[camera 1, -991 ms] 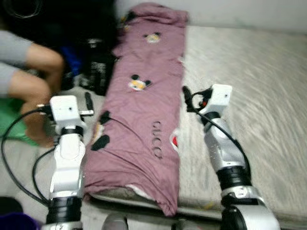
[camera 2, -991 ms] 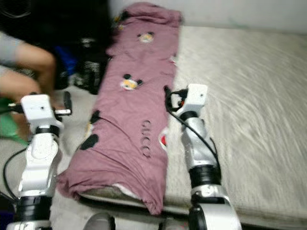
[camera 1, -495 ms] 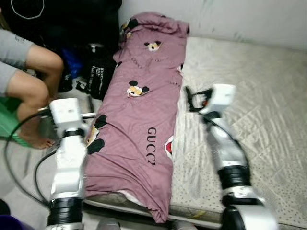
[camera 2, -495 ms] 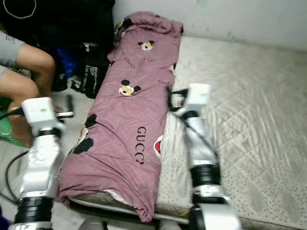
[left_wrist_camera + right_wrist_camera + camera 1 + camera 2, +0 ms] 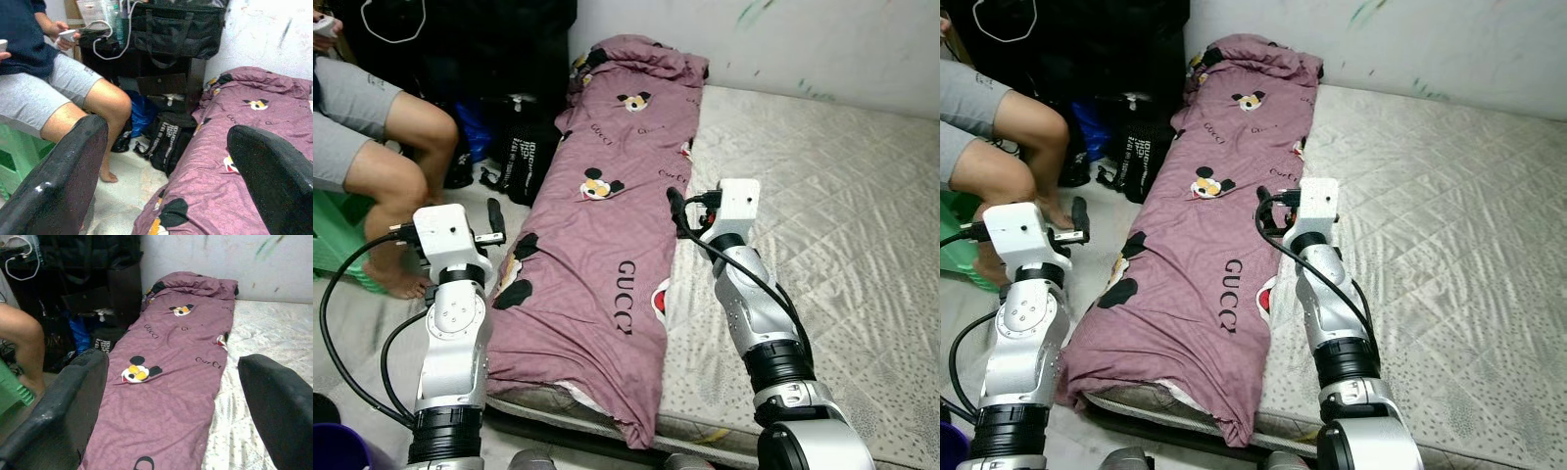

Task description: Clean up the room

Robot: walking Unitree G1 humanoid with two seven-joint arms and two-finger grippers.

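Quilted and pale, one mattress (image 5: 822,225) lies on a low dark bed frame against a white wall (image 5: 773,34). One mauve blanket (image 5: 607,245), folded into a long strip, runs along the mattress's left edge from the wall to the near corner, where a flap hangs over the side; it carries printed lettering and at least four cartoon mouse heads with black ears. One person (image 5: 372,147) in grey shorts sits on a green stool (image 5: 337,250) to the left, bare foot on the floor, holding a small white object in the left wrist view. Two dark bags stand beyond the person: a large black one (image 5: 178,29) up on dark furniture and a smaller printed one (image 5: 524,162) on the floor, touching the blanket's edge. Both silver arms reach forward. The left gripper (image 5: 171,181) hangs over the floor just beside the blanket's left edge, its two fingers (image 5: 63,181) spread wide around nothing. The right gripper (image 5: 181,406) hovers above the blanket's right edge, near its middle, fingers (image 5: 63,406) likewise apart and bare.
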